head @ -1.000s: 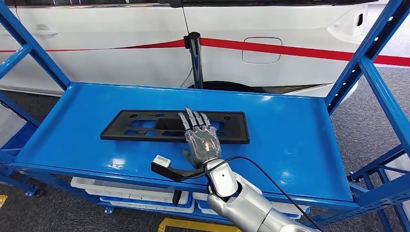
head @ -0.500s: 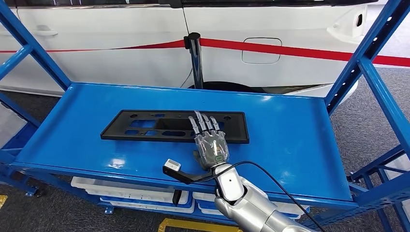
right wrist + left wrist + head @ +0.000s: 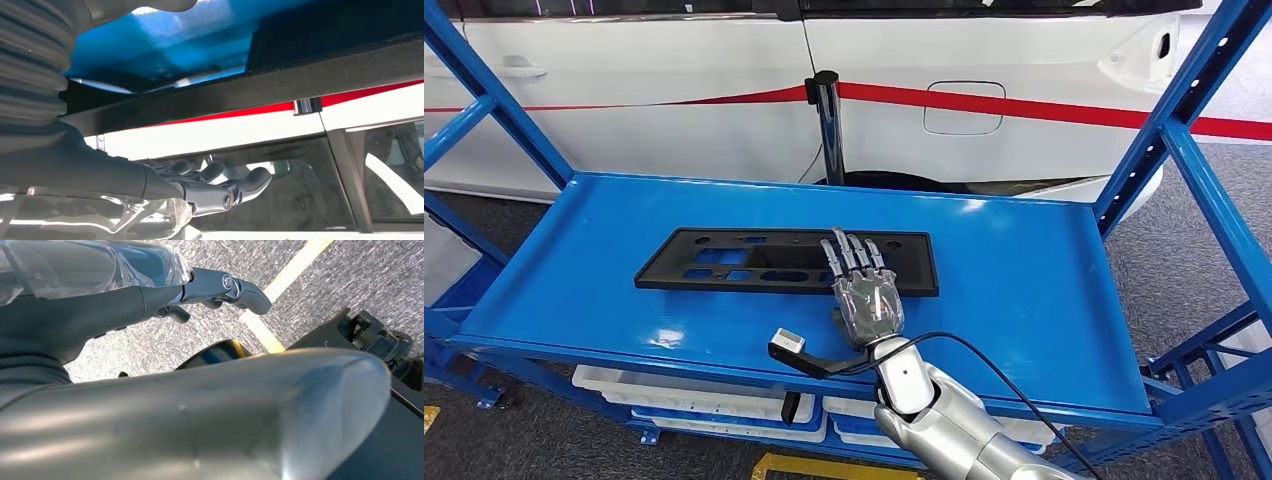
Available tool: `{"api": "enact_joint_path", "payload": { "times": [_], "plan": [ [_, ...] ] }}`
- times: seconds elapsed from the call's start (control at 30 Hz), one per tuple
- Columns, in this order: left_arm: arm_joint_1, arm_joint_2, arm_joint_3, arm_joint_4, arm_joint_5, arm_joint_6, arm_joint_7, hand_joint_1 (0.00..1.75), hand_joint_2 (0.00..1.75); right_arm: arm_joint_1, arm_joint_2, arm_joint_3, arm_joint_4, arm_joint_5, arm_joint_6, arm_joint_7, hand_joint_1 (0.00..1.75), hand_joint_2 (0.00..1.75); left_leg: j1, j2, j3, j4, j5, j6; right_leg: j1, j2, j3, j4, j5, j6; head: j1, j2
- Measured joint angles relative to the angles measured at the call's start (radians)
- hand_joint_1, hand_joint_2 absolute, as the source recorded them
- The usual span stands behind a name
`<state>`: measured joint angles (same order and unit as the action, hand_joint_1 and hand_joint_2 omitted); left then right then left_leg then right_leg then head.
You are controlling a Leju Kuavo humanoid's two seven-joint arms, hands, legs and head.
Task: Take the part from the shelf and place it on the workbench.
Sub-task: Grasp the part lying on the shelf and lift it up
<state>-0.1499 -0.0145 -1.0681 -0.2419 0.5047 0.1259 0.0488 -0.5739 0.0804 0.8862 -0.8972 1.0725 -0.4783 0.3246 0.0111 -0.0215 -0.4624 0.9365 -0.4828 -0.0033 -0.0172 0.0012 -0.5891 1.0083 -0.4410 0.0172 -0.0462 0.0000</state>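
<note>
A long flat black part [image 3: 724, 262] with several cut-outs lies on the blue shelf [image 3: 1024, 290], slightly left of centre. My right hand [image 3: 864, 295] reaches over the shelf's front edge, fingers stretched out and apart, fingertips [image 3: 852, 252] lying over the right portion of the part near its far edge. It holds nothing. In the right wrist view the part's edge [image 3: 300, 80] runs as a dark bar against the blue shelf [image 3: 175, 45], with my fingers [image 3: 220, 187] extended beside it. My left hand [image 3: 225, 287] hangs over grey floor, fingers loosely out, holding nothing.
Blue uprights [image 3: 1194, 110] frame the shelf on both sides. Behind it stands a white car with a red stripe and a black post [image 3: 826, 120]. White trays [image 3: 694, 400] sit on the lower level. A black cable loops off my right wrist.
My right hand has slid to the right along the part's front edge and a little down. The part has not moved.
</note>
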Motion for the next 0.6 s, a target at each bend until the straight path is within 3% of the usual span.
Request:
{"api": "enact_joint_path", "payload": {
  "times": [0.6],
  "plan": [
    [-0.002,0.0,0.0,0.0,-0.01,-0.005,-0.001,0.0,0.0,-0.063,-0.002,0.0,-0.004,0.064,0.076,0.014,0.0,1.75,0.0,0.0,-0.002,0.0,0.0,0.0,0.0,0.0,-0.003,0.0,0.001,0.0,0.0,0.0]
  ]
}}
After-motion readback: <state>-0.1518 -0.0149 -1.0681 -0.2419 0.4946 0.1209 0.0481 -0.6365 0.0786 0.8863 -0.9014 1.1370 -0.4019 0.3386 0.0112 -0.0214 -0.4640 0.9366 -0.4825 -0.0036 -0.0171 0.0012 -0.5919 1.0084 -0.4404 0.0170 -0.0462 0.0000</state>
